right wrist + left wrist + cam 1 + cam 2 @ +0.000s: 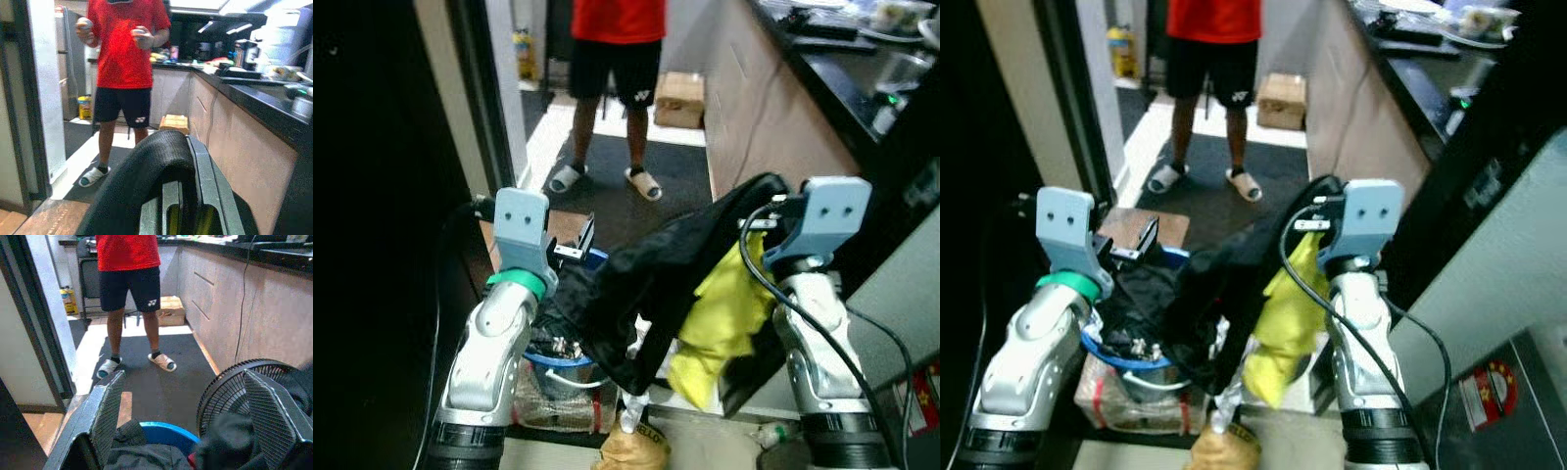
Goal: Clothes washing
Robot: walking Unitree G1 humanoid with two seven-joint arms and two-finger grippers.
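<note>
My right gripper (pixel 766 223) is raised and shut on a black garment (pixel 656 279) that drapes down to my left. A yellow garment (pixel 720 323) hangs with it below the fingers. In the right wrist view the black cloth (pixel 146 176) lies over the closed fingers, with yellow showing between them. My left gripper (pixel 576 245) is open, its fingers (pixel 105 418) spread wide just above a blue basket (pixel 570 364) of dark clothes (pixel 146 455). It holds nothing.
A person in a red shirt (pixel 619 20), black shorts and sandals stands on the dark mat ahead. A cardboard box (pixel 680 98) lies behind them. A counter (pixel 822 78) runs along the right, above cabinet fronts. A black fan (pixel 230 391) stands beside the basket.
</note>
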